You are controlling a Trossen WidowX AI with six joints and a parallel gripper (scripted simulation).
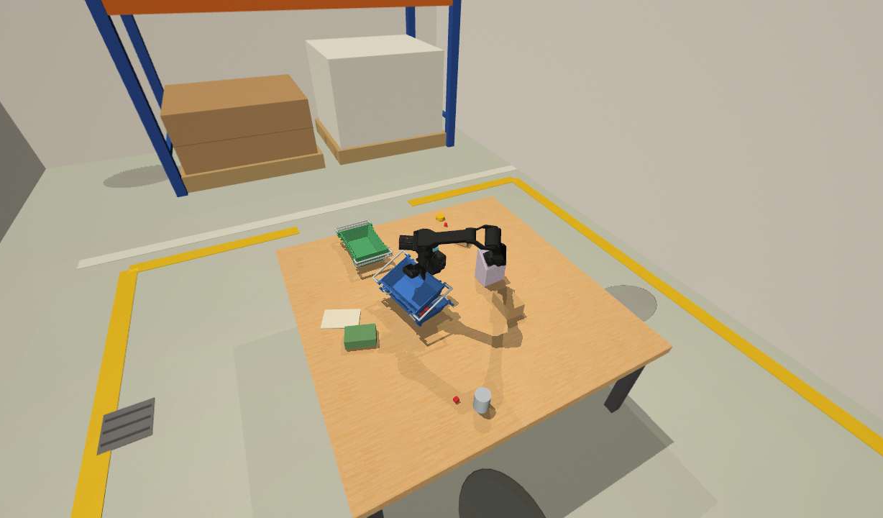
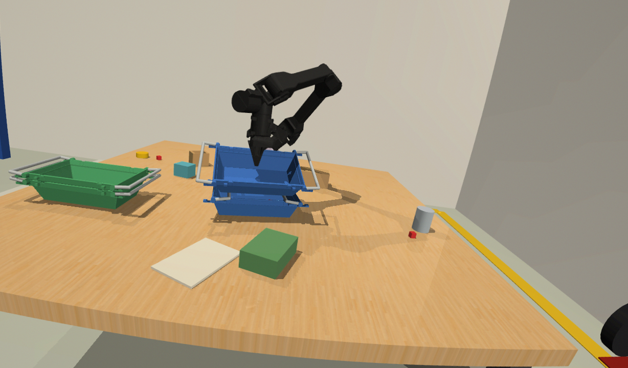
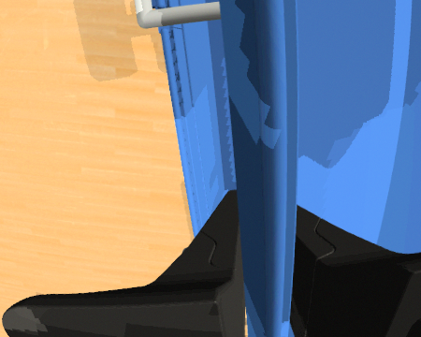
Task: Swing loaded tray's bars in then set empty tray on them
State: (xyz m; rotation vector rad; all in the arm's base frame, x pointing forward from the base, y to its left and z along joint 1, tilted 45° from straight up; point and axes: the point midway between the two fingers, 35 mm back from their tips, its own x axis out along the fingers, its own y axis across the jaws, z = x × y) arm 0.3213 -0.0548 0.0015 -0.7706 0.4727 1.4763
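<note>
My gripper is shut on the far long wall of the empty blue tray. I hold this tray right over the loaded blue tray, tipped slightly toward the exterior camera. The held tray's own wire bars stick out over its ends. The loaded tray's bars lie in across its top, just under the held tray. I cannot tell whether the two touch. The load is almost hidden. A grey wire bar shows in the wrist view.
Stacked green trays stand to the left. A green block and a cream sheet lie in front. A grey cylinder, a red cube, a teal block and a yellow disc are scattered about.
</note>
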